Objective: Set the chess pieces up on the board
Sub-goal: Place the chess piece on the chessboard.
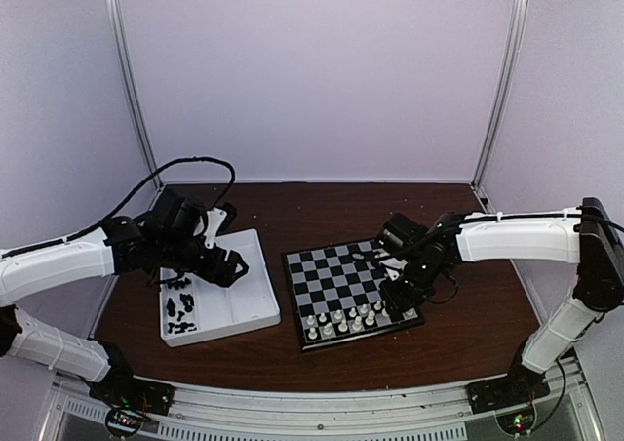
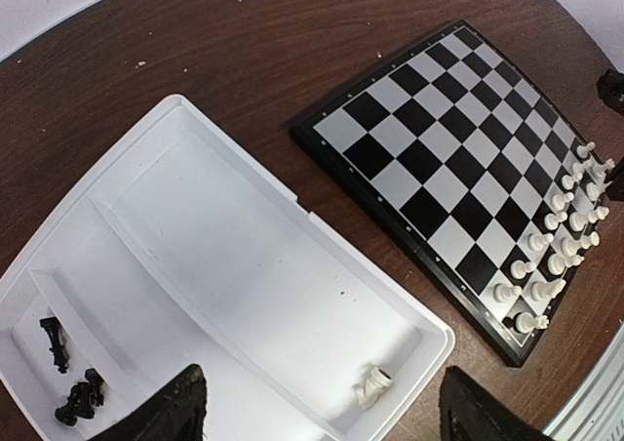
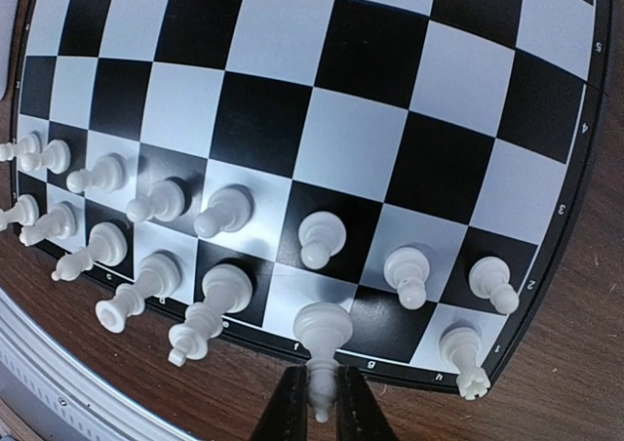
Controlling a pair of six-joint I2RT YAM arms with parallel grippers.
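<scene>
The right fingers (image 3: 291,414) pinch a cream-white piece (image 3: 323,326) standing in the near-edge row of the board (image 3: 390,100). The left fingers (image 2: 175,412) gape wide over a tray (image 2: 244,265), where a fallen cream piece (image 2: 371,385) lies between them.

This is a robotics lab cell. Plain pale panels (image 1: 312,70) joined by metal posts (image 1: 132,80) enclose a dark wooden desk (image 1: 322,207) on three sides. The left arm (image 1: 54,265) and right arm (image 1: 517,238), both white, are bolted to a slotted metal rail (image 1: 322,409) along its near edge, with a black cable (image 1: 195,161) and small lit circuit boards (image 1: 517,422) exposed.
</scene>
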